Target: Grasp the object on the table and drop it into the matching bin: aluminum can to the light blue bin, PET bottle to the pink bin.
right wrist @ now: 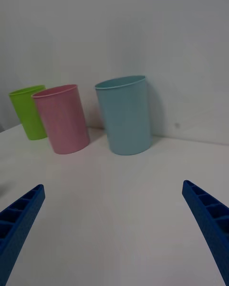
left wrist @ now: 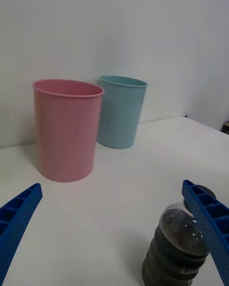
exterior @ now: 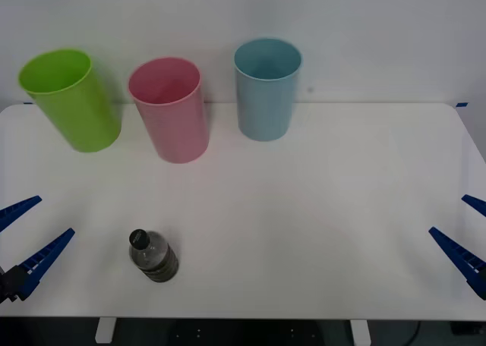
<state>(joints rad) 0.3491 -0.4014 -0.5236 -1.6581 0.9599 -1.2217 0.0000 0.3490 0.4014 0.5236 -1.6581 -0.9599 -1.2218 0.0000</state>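
Bottle (exterior: 153, 256): upright on table (exterior: 304, 209), near front edge, left of centre; no readable label.
Left gripper (exterior: 23, 236): fingers spread wide, empty, just left of bottle.
Right gripper (exterior: 463, 236): wide, empty, far right.
Pink bin (exterior: 170, 109): back, beside blue bin (exterior: 266, 89).
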